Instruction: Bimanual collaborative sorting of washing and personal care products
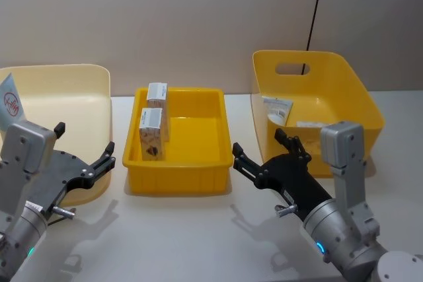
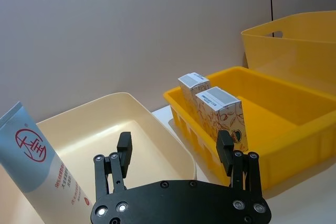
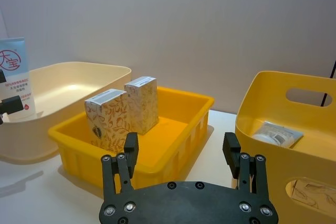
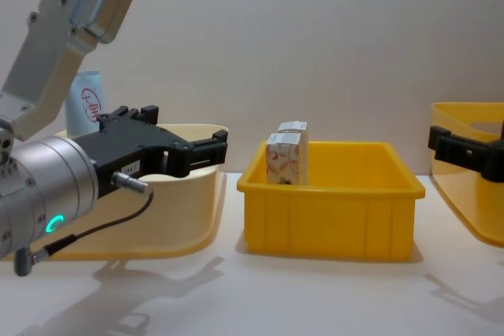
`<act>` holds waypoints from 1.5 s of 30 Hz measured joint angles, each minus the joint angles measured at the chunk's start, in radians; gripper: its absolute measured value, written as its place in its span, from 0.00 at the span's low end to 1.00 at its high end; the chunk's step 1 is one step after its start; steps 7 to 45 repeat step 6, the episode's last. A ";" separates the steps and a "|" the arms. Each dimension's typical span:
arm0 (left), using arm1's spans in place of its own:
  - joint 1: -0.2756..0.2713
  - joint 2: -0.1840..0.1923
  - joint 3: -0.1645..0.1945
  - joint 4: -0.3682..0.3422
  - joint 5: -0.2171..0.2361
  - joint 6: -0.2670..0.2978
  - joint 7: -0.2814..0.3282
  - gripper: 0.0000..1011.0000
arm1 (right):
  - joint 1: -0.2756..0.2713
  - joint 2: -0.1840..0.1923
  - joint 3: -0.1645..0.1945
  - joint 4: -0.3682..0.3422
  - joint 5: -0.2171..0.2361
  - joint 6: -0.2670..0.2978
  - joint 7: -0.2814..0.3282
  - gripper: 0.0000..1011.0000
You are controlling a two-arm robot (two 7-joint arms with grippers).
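Standing upright in the left half of the shallow yellow tray [image 1: 198, 179], at the centre of the head view: two white cartons [image 1: 151, 134] with orange-red patterns, one just behind the other [image 1: 157, 95], touching or nearly so, both leaning close to the tray's left wall. Showing in the chest view as a pair [image 4: 286, 159] poking above the tray's rim, at mid frame. Sitting at the far left edge of the head view, in the pale cream bin [image 1: 79, 90]: a tall blue-grey squeeze tube [image 1: 9, 104] with a red round mark, propped up and tilted against the bin's wall. Lying inside the deep yellow bin [image 1: 344, 84] with handle cut-outs at the upper right of the head view: a flat pale packet [image 1: 277, 108] near its left wall, and another flat printed item [image 1: 309, 124] beside it, too hidden to identify.

Hovering at the lower left of the head view, over the near edge of the cream bin: the left gripper [image 1: 84, 153], fingers spread wide and holding nothing. Hanging at the lower centre-right, between the tray and the deep bin, above the white table [image 1: 198, 242]: the right gripper [image 1: 260, 153], likewise spread apart and empty, clear of every product
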 joint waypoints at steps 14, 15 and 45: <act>0.000 0.000 0.000 0.000 0.000 0.000 0.000 0.99 | 0.000 0.000 0.001 0.000 0.000 0.000 0.000 0.99; 0.000 0.000 0.000 0.000 0.000 0.000 0.000 0.99 | 0.000 0.000 0.001 0.000 0.000 0.000 0.000 0.99; 0.000 0.000 0.000 0.000 0.000 0.000 0.000 0.99 | 0.000 0.000 0.001 0.000 0.000 0.000 0.000 0.99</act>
